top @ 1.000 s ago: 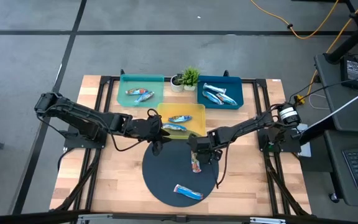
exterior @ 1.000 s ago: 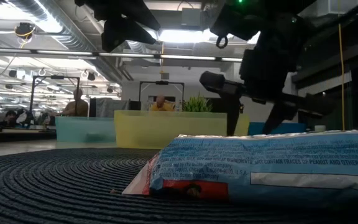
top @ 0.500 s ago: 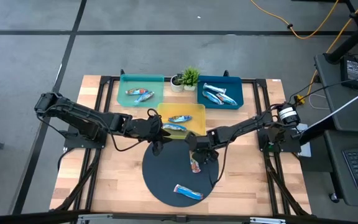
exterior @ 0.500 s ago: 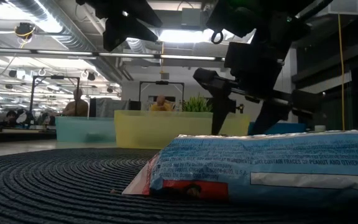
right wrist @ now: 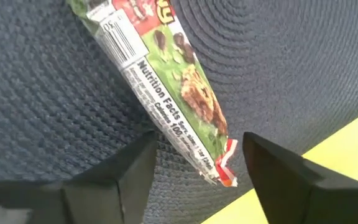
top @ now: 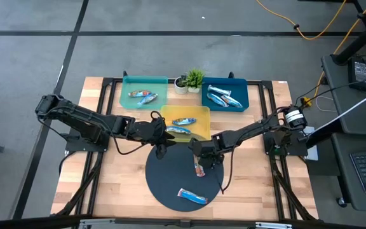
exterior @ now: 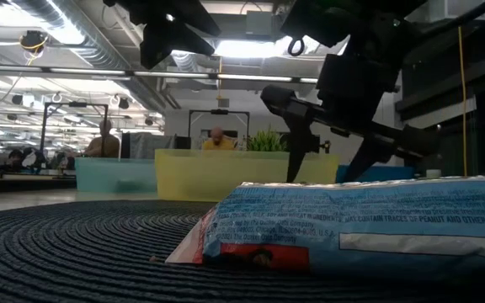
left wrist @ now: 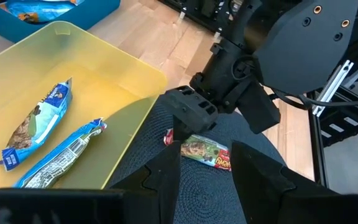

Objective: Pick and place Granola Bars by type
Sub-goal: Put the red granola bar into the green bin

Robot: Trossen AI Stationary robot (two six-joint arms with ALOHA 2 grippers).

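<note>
A green-and-red granola bar [top: 199,168] lies flat on the dark round mat [top: 170,184]. My right gripper [top: 200,156] hangs open just above the bar's far end [right wrist: 213,158], with a finger [right wrist: 129,171] on either side. I see no touch. A blue bar [top: 191,196] lies nearer on the mat and fills the low view [exterior: 352,223]. My left gripper [left wrist: 207,180] hovers open and empty over the yellow tray's near edge [top: 170,141]. In that tray [left wrist: 123,87] lie two blue bars [left wrist: 39,121].
A teal tray [top: 127,95] and a blue tray [top: 241,95], each with bars in it, stand at the far edge. A small potted plant [top: 192,79] sits between them. Bare wooden tabletop [top: 107,178] lies on both sides of the mat. People sit in the room behind [exterior: 217,139].
My right gripper's fingers have swung a little toward the table's left above the green bar. The bar has stayed where it lay.
</note>
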